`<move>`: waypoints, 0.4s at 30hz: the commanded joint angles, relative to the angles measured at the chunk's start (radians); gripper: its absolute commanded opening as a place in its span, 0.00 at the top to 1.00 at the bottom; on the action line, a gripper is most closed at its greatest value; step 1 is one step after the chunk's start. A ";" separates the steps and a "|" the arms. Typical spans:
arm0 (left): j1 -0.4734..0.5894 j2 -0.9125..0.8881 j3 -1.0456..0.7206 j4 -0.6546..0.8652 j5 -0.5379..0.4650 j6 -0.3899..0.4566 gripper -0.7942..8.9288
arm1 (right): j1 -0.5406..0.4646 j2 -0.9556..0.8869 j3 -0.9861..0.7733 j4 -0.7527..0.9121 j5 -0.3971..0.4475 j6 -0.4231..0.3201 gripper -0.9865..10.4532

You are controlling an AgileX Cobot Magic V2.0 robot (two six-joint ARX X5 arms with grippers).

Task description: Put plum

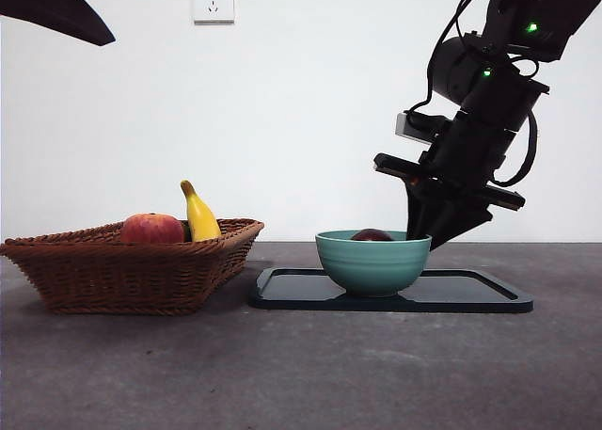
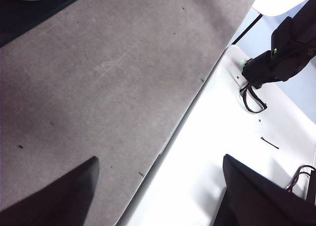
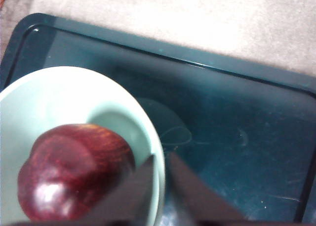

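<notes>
One glossy maroon plum [image 3: 74, 174] is held inside the green bowl [image 1: 372, 261]; the right claw [image 3: 159, 179] is nearly closed on its rim.

plum [image 1: 372, 234] in bowl [image 1: 372, 262], on tray [image 1: 470, 290]

- The plum [image 3: 74, 174] sits inside the pale green bowl [image 3: 59, 95], dark maroon and glossy, apart from the jaws.
- The bowl stands on a dark tray [image 3: 237, 127], close to the middle of it.
- The right gripper [image 3: 159, 169] is at the bowl's rim, its two black jaws nearly together with only a thin gap and the rim between them.
- Beyond the tray's raised edge lies the grey table surface [image 3: 197, 18].
</notes>
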State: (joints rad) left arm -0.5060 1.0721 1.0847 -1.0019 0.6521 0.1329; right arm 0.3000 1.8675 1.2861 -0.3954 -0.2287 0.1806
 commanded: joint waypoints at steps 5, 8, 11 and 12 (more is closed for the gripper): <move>-0.006 0.006 0.008 0.007 0.003 0.012 0.50 | 0.000 -0.004 0.025 -0.002 0.003 0.007 0.75; -0.006 0.006 0.008 0.007 0.003 0.012 0.50 | -0.003 -0.051 0.025 -0.010 0.015 0.008 0.75; -0.006 0.006 0.008 0.008 0.003 0.012 0.50 | -0.004 -0.118 0.025 -0.026 0.021 0.002 0.75; -0.006 0.006 0.008 0.008 0.003 0.012 0.50 | -0.004 -0.142 0.025 -0.034 0.020 0.001 0.75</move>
State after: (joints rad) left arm -0.5060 1.0721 1.0847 -1.0019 0.6525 0.1329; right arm 0.2935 1.7443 1.2869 -0.4286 -0.2092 0.1837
